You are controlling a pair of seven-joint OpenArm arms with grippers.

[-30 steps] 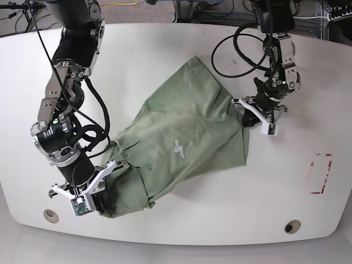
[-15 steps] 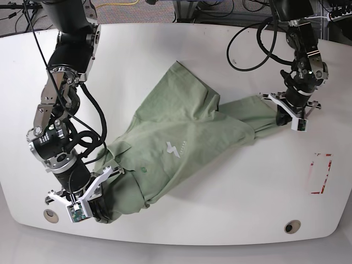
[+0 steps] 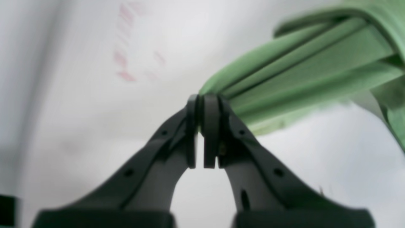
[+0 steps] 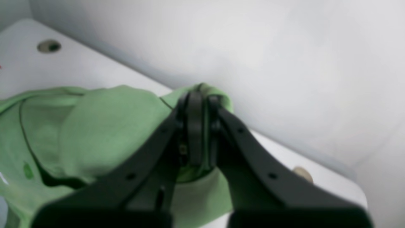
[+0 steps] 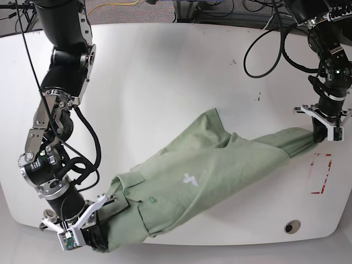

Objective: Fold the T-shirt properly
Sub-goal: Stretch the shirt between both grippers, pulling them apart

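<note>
Fabric stretches across the white table (image 5: 165, 66) in a long diagonal band: the T-shirt (image 5: 209, 176), pale sage green, runs from the near edge on the base view's left up toward the far right, pulled between our two arms. We see its front facing up, with the small white chest logo (image 5: 190, 179) near the middle and the buttoned fold-down collar (image 5: 127, 181) lying toward the lower-left end.

Our left gripper (image 5: 319, 133) — on the base view's right — is clamped on one end of the shirt. In its wrist view the dark fingers (image 3: 210, 126) meet with a sliver of green pinched at their tips, and the cloth runs away from them in taut pleats toward the upper right, raised off the table. Just beside this gripper, a red-outlined marking (image 5: 321, 175) lies on the tabletop.

Our right gripper (image 5: 91, 234) holds the opposite end at the table's near edge. Its wrist view shows the jaws closed together with green cloth bunched over and around their tips, and the rest of the shirt spreading in loose folds to the left.

Two round holes sit in the tabletop near the front edge; one (image 5: 292, 226) shows clearly at lower right, well apart from the shirt.
</note>
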